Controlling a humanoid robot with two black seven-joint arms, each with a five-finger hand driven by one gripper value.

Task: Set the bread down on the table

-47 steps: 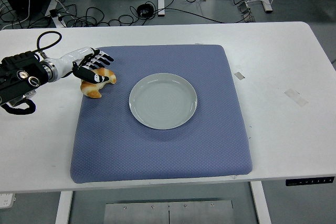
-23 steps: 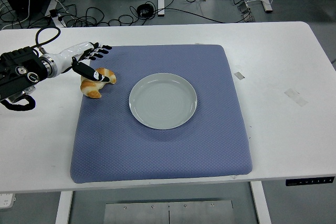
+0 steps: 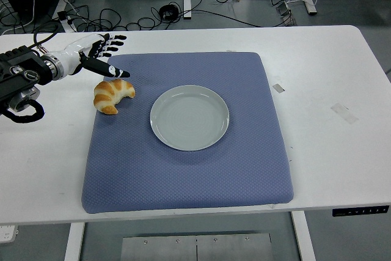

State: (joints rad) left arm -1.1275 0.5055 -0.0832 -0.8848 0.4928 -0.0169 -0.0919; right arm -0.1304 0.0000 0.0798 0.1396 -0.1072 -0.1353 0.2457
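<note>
White table point(image 3: 317, 151), blue mat point(image 3: 183, 169), bread point(image 3: 112, 95) at its left edge (unheld), left hand point(image 3: 98, 53) fingers spread

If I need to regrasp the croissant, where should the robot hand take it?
Grip the croissant across its thick middle, coming from above with the left robot hand, which hovers open just behind it. It lies flat on the blue mat's left edge; its curved, tapering tips probably offer less hold.

We see bright, even overhead light; the white bench point(image 3: 317, 65) nearly washes out, the plate point(image 3: 189, 117) shows a soft sheen, shadows stay faint, and focus is sharp throughout.
</note>
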